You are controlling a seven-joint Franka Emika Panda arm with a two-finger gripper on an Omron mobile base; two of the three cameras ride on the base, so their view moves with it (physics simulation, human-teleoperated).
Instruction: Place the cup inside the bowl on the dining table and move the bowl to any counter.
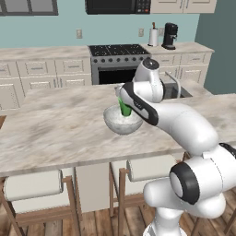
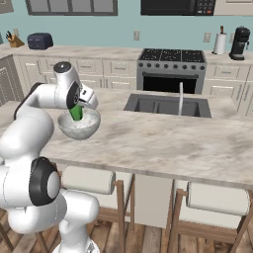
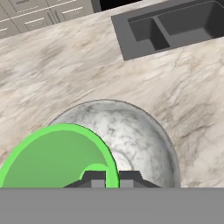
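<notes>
The bright green cup (image 1: 124,109) (image 2: 76,113) hangs tilted with its lower end inside the rim of the pale speckled bowl (image 1: 122,121) (image 2: 79,125). Whether it touches the bowl's bottom I cannot tell. The bowl stands on the dining table (image 1: 55,133) (image 2: 173,143), to the left of the sink. In the hand view my gripper (image 3: 111,178) is shut on the cup's near rim, one dark fingertip on each side of the wall. The cup's (image 3: 52,157) open mouth faces the camera, with the bowl (image 3: 140,135) behind and below it.
A dark sink (image 2: 168,105) (image 3: 170,26) with a faucet (image 2: 181,96) is cut into the table right of the bowl. Cushioned stools (image 1: 32,184) (image 2: 89,180) stand under the near edge. The back counter (image 1: 41,53) (image 2: 99,52) carries a toaster (image 2: 39,41); a stove (image 1: 117,50) sits mid-wall.
</notes>
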